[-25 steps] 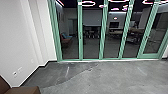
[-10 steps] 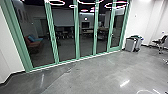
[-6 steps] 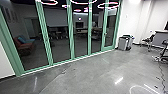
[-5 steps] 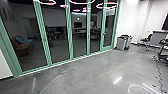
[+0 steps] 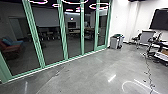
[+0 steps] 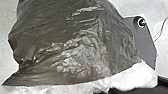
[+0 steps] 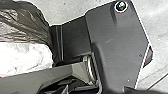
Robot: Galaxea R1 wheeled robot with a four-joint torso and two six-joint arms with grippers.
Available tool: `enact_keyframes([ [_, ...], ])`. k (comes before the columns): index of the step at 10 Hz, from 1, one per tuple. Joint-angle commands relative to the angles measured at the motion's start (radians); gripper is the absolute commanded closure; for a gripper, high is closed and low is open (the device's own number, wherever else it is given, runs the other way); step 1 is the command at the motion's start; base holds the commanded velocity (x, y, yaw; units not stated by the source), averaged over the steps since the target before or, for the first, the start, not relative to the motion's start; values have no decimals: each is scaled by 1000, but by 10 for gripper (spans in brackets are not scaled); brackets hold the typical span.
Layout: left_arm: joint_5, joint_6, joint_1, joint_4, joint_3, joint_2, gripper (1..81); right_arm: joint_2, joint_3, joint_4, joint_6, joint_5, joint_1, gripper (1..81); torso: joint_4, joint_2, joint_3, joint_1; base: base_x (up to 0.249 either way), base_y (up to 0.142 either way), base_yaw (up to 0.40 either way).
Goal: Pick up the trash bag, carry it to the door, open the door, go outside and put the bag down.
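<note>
The trash bag (image 6: 75, 47), dark, thin and shiny with a white part along one side, shows large in the left wrist view. In the right wrist view, part of the bag (image 7: 22, 22) appears with its white part next to the robot's dark base. What holds the bag is hidden. Ahead in the head view, a glass door (image 5: 102, 30) in a green frame stands shut at the right end of a green-framed glass wall. Neither wrist view lets me make out how the grippers stand.
Right of the door, grey bins (image 5: 116, 42) stand against the white wall. Farther right are a chair (image 5: 136, 39), a desk and a dark wall screen (image 5: 160, 19). A cable (image 5: 149, 72) runs over the concrete floor. Seats and tables show behind the glass.
The head camera has turned to the right: the glass wall has shifted left in the picture, and the bins, chair, desk and wall screen have come into view.
</note>
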Motion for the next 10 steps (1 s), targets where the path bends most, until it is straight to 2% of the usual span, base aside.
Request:
enact_keyframes([
  [1,59,5,-65,9,-4,0,811,6,7,-11,2,-46,45,10,0,0,0,0,0,0,-167],
  [6,59,5,-64,9,-4,0,811,6,9,-11,2,-46,45,10,0,0,0,0,0,0,-137],
  [10,59,5,-64,6,-4,-3,811,9,7,-9,2,-46,45,10,0,0,0,0,-17,0,-21],
])
